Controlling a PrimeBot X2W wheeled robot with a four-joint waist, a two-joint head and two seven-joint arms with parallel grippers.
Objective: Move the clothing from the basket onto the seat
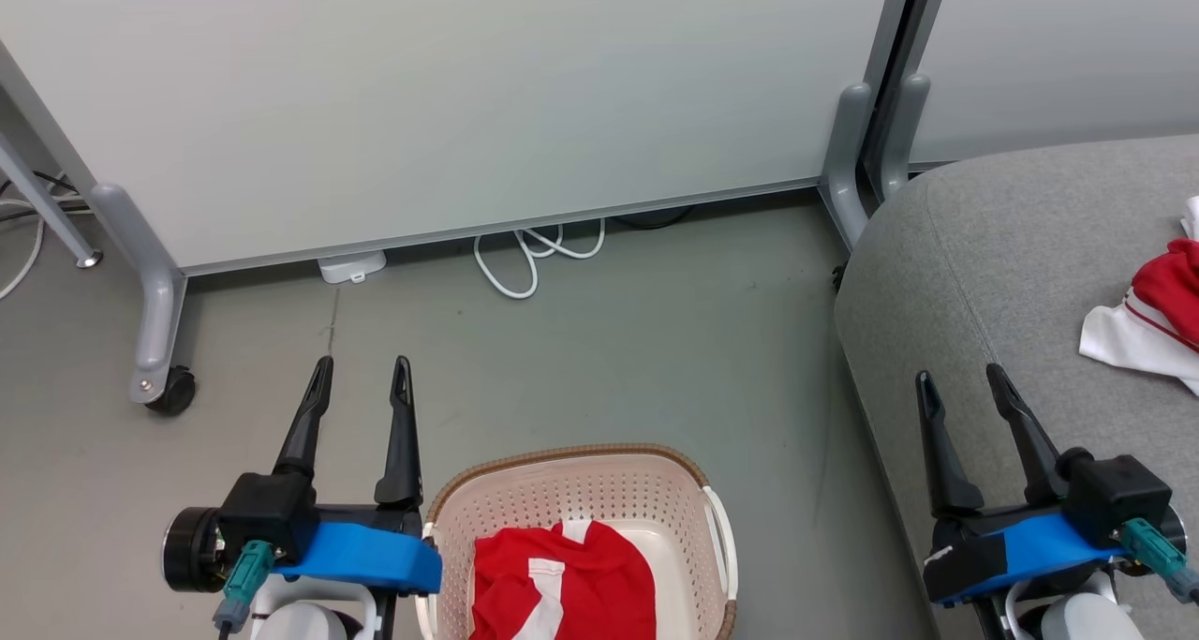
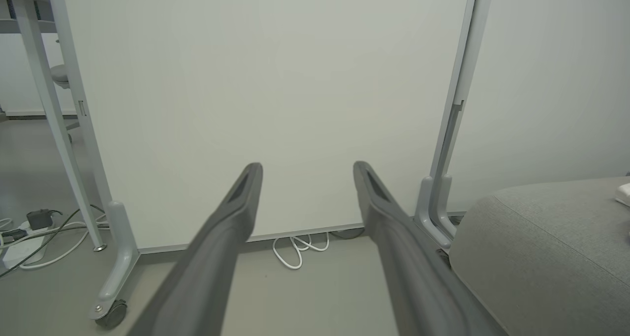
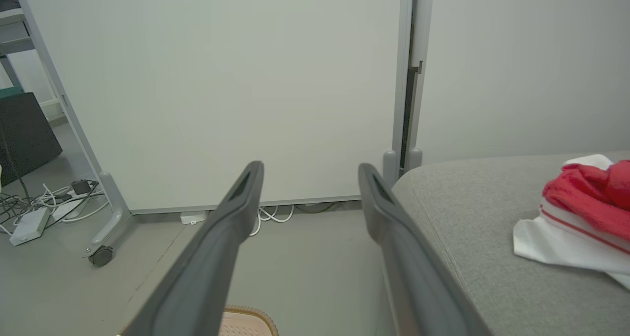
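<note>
The cream basket (image 1: 581,490) with its brown rim stands on the floor at the bottom centre, and its rim (image 3: 248,319) peeks in at the right wrist view's bottom edge. Red clothing with white stripes (image 1: 562,579) lies inside it. A second red and white garment (image 1: 1147,317) rests on the grey seat (image 1: 1012,275) at the right, also seen as a garment (image 3: 581,213) on the seat (image 3: 472,218) from the right wrist. My left gripper (image 1: 361,378) hovers open just left of the basket. My right gripper (image 1: 960,378) is open over the seat's near edge. Both hold nothing.
A white partition panel (image 1: 450,96) on grey wheeled legs (image 1: 155,340) closes off the far side. White cables (image 1: 534,256) and a small white box (image 1: 351,267) lie at its foot. More cables and a power strip (image 3: 29,223) sit at far left. Bare floor (image 1: 609,359) lies beyond the basket.
</note>
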